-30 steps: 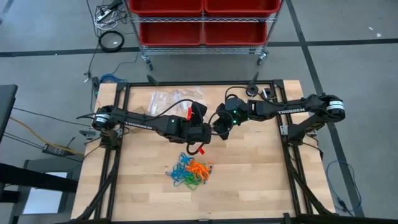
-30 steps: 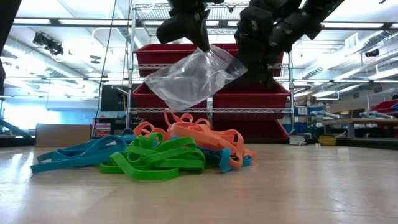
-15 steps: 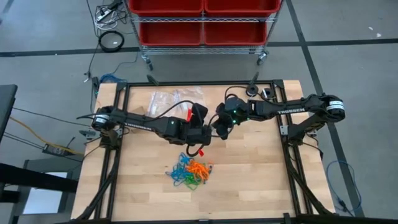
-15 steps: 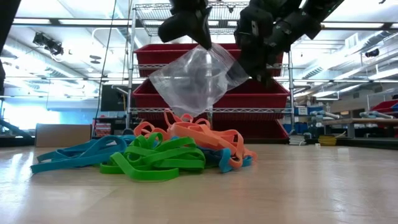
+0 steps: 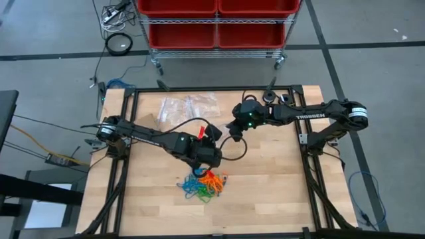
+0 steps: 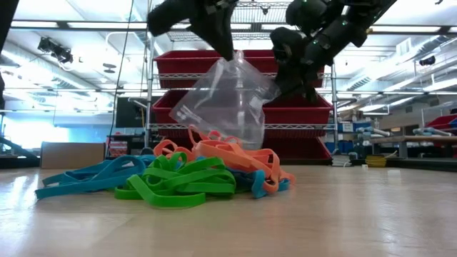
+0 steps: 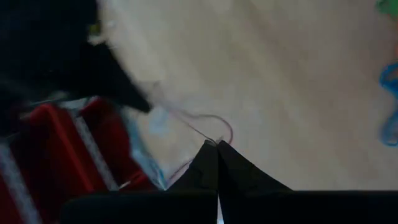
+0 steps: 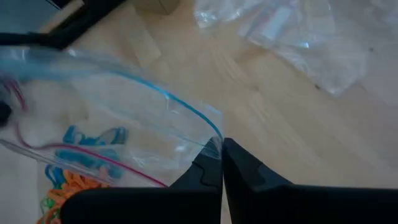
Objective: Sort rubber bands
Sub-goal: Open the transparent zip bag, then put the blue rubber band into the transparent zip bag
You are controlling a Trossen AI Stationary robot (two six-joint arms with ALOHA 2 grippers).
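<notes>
A clear zip bag (image 6: 225,107) hangs between my two grippers above the rubber bands (image 6: 178,178), a tangled orange, blue and green pile (image 5: 202,184) lying on the wooden table (image 5: 265,186). My left gripper (image 6: 227,53) is shut on the bag from the left. My right gripper (image 6: 275,80) is shut on it from the right. In the right wrist view the bands (image 8: 74,162) show through the bag. The bag's lower end hangs just behind the pile's top. My left gripper pinches the bag's top edge (image 7: 211,132), by the red zip line, between its two fingertips (image 7: 208,165). It comes slanting down from the table's left. The bag hangs below it, clear of the table. My right gripper pinches the bag's upper corner (image 8: 213,138), where the blue zip line ends, between its two fingertips (image 8: 239,163). It comes slanting down from the table's right. The film between the two holds bows open and slack.
Spare clear bags (image 5: 189,106) lie at the table's far side, also seen in the right wrist view (image 8: 298,31). A black cable (image 5: 234,151) loops over the left arm and between the grippers. A rack of red bins (image 5: 216,20) stands beyond the far edge. Bare wood lies right of the pile.
My left gripper has gone toward the table's near edge and rolled, carrying its edge of the bag along. The bag has swung from a slant to hanging nearly straight down, its lower end now close to the band pile. The right gripper has moved a little toward the table's far edge and closed.
</notes>
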